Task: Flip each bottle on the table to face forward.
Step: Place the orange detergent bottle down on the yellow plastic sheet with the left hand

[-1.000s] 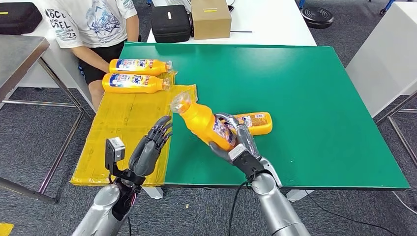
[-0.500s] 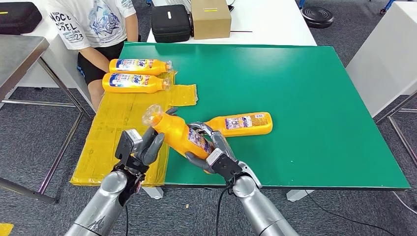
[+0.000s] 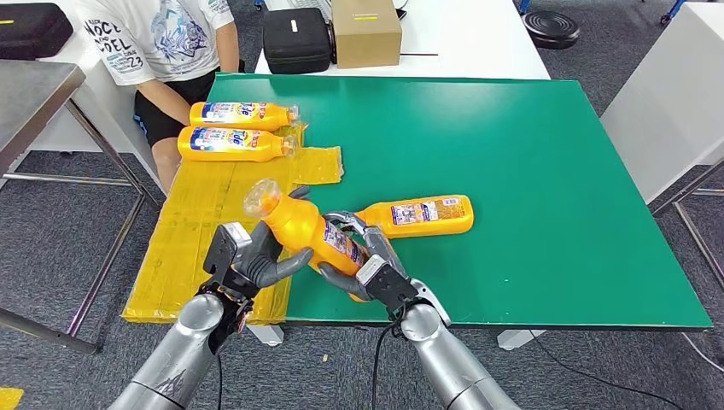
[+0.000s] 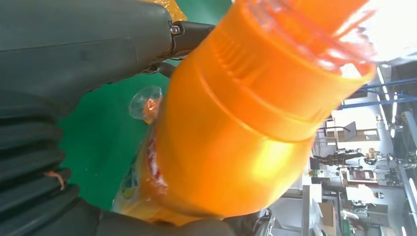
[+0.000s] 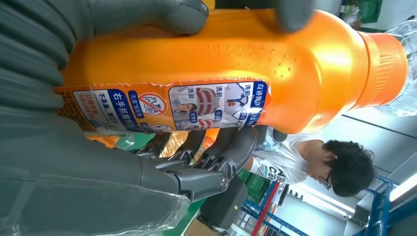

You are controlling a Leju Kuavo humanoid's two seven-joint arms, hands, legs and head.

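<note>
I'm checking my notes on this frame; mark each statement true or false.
1. Both hands hold the raised bottle. True: the left hand and right hand both grip it.
2. Two bottles lie by the seated person. True.
3. The bottle on the green mat stands upright. False: it lies on its side.
4. The cardboard box sits on the green mat. False: it sits on the white table behind.
</note>
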